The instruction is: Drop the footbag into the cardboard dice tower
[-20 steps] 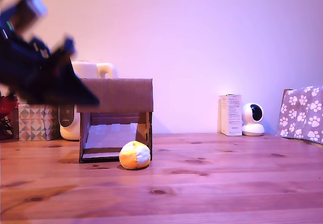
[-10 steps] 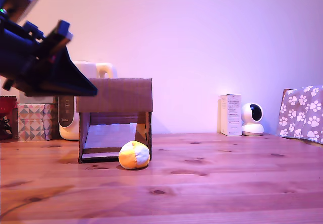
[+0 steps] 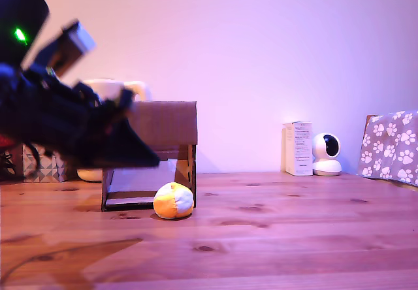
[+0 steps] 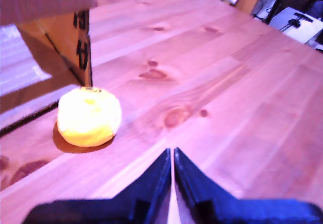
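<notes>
Gripper (image 4: 172,156) closed, fingers pressed together, nothing held — tip above wooden table (image 3: 294,238). Footbag (image 4: 89,116) ahead of tip and apart from it, resting on table. Beyond footbag, just beside it — cardboard dice tower (image 3: 160,130), front post nearest the ball.

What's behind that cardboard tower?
Behind the tower, a white appliance's top shows above it and a patterned box peeks out beside it. The tower and the dark arm hide the rest.
</notes>
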